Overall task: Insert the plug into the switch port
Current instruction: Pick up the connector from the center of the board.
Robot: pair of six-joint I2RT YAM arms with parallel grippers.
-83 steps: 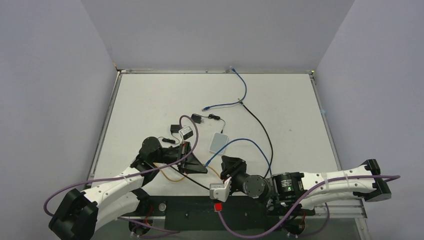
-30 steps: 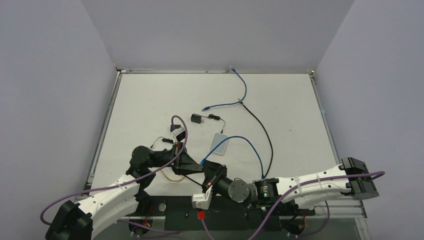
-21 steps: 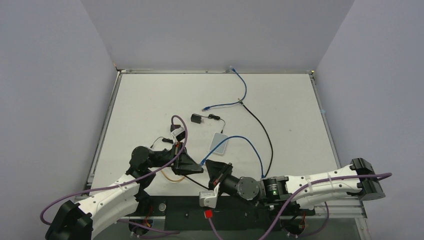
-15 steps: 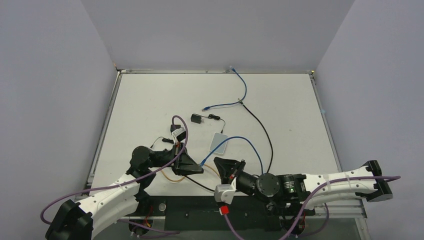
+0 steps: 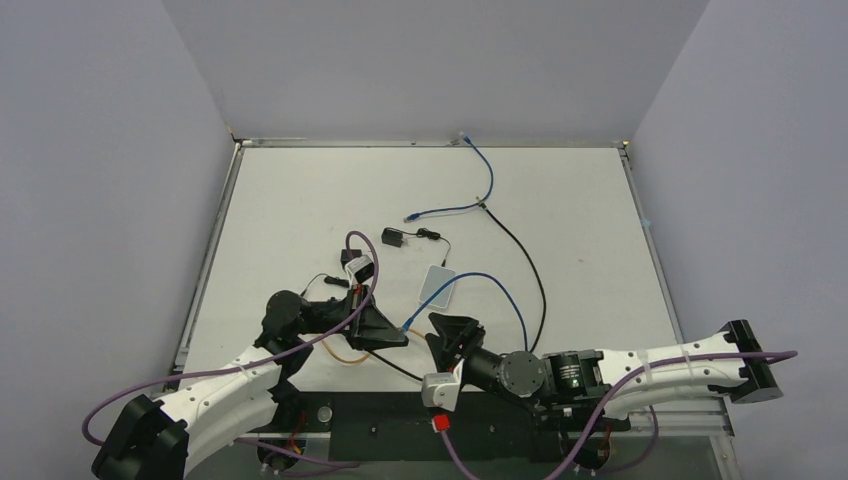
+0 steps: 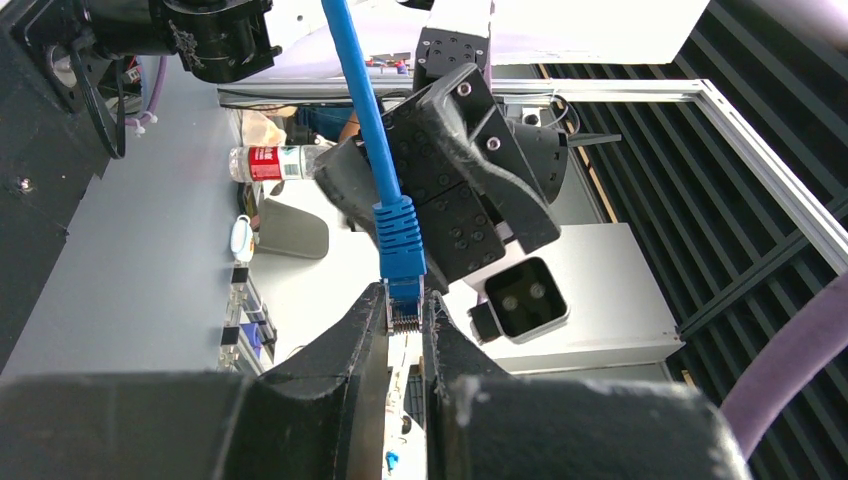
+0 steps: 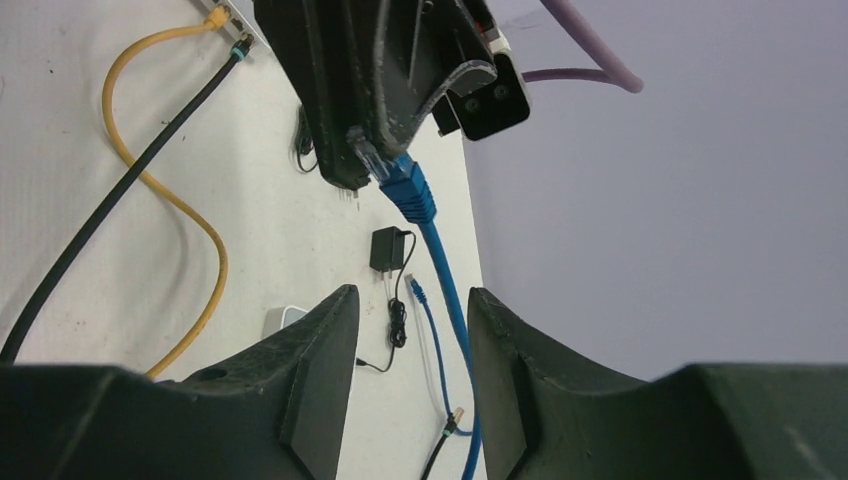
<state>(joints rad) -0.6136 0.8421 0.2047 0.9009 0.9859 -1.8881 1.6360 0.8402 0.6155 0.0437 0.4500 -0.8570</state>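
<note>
Now right gripper [image 7: 408,297] is opened and moving in toward plug, plug [image 6: 402,262] is kept clamped by left gripper [image 6: 404,312], blue cable [image 6: 362,100] is trailed past white switch box [image 5: 438,285], yellow cable [image 7: 222,262] is strewn nearby.

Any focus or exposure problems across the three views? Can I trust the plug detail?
Top external: even light, sharp, only faint shadows on the table. Left wrist: blue plug crisp, left gripper underexposed, nearly featureless black. Right wrist: plug sharp, right gripper dark and soft at the bottom edge.
</note>
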